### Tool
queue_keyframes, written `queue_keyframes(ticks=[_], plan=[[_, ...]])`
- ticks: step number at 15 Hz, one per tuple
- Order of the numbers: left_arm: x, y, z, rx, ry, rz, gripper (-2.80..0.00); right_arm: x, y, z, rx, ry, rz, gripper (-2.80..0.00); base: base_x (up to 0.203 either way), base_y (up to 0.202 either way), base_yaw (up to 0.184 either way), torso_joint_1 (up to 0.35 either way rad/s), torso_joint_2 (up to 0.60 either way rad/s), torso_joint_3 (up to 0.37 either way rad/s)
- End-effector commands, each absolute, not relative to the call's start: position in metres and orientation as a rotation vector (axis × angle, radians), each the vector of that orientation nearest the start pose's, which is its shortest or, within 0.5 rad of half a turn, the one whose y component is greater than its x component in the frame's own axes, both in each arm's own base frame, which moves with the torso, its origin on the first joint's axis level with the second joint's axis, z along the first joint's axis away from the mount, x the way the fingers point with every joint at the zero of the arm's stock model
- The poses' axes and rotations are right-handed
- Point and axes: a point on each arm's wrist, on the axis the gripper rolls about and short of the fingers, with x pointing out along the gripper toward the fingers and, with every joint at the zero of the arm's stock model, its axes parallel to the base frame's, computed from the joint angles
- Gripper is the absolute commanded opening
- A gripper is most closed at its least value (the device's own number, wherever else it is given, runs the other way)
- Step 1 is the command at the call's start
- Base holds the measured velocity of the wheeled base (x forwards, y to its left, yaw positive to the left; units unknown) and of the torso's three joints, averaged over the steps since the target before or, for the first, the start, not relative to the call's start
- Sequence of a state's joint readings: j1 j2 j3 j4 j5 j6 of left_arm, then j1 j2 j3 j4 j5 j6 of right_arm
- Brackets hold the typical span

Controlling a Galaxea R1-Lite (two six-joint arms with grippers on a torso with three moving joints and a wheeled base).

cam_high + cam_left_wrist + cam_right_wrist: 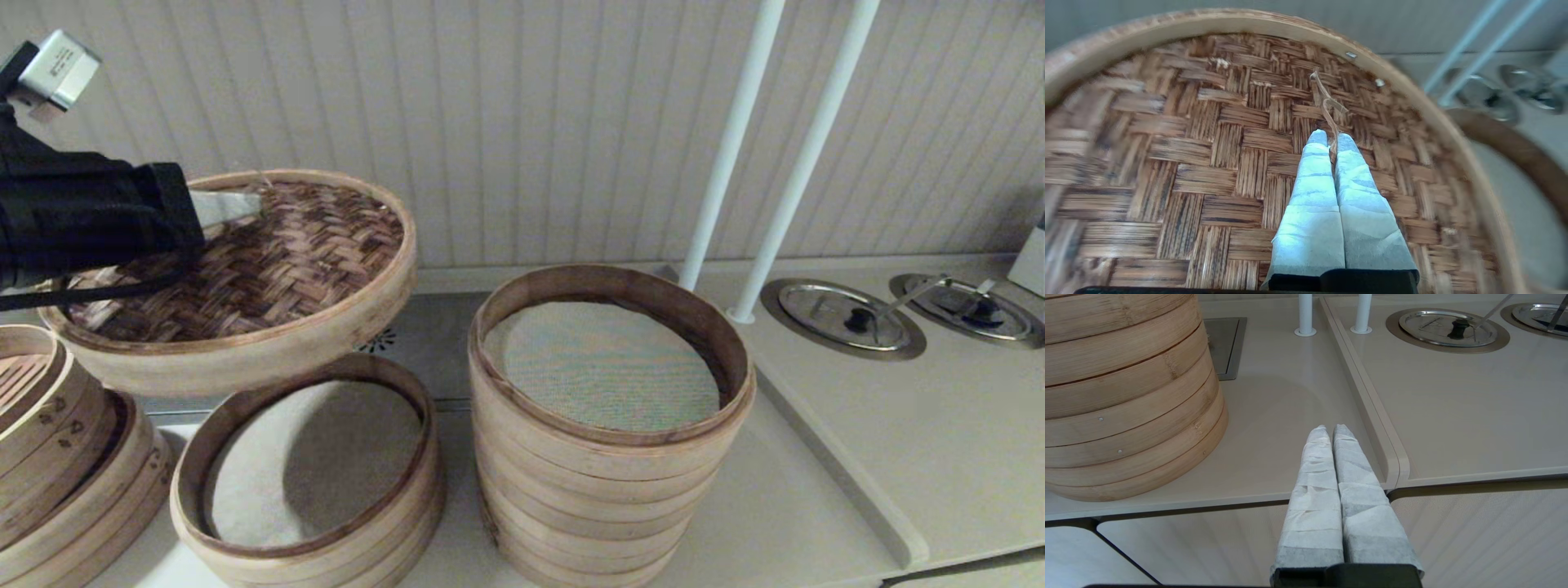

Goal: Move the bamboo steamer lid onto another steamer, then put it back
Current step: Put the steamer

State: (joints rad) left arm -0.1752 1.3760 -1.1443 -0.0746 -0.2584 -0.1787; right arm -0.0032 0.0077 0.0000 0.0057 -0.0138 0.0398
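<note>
The bamboo steamer lid (269,269), with dark woven top and pale rim, hangs tilted in the air above the short steamer (310,482). My left gripper (245,204) is shut on the thin fibre handle (1327,102) at the lid's centre. In the left wrist view the two wrapped fingers (1310,183) pinch that loop over the weave (1208,163). The tall steamer (608,425) with greenish mesh liner stands uncovered to the lid's right. My right gripper (1331,430) is shut on nothing, low by the counter's front edge, beside the tall steamer's wall (1126,396).
A stack of steamers with small dark marks (57,457) sits at the far left. Two white poles (767,155) rise behind the tall steamer. Two round metal covers (841,314) are set in the raised counter on the right, past a ridge (833,465).
</note>
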Motion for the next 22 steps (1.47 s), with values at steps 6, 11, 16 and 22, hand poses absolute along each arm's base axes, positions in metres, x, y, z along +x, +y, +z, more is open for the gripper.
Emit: queue_keyframes(ticks=[6, 11, 16, 22], plan=[[0.233, -0.133, 0.321, -0.149, 0.209, -0.541, -2.80, -0.022, 0.000, 0.074, 0.040, 0.017, -0.017, -2.80, 0.000, 0.000, 0.000, 0.000, 0.00, 0.000], [0.244, -0.215, 0.312, -0.097, 0.224, -0.566, -2.80, -0.022, 0.000, 0.074, 0.040, 0.017, -0.017, -2.80, 0.000, 0.000, 0.000, 0.000, 0.00, 0.000], [0.243, -0.250, 0.311, -0.083, 0.237, -0.628, -2.80, -0.022, 0.000, 0.074, 0.040, 0.017, -0.017, -2.80, 0.000, 0.000, 0.000, 0.000, 0.00, 0.000], [0.244, -0.281, 0.290, -0.040, 0.282, -0.670, -2.80, -0.022, 0.000, 0.074, 0.040, 0.017, -0.017, -2.80, 0.000, 0.000, 0.000, 0.000, 0.00, 0.000]])
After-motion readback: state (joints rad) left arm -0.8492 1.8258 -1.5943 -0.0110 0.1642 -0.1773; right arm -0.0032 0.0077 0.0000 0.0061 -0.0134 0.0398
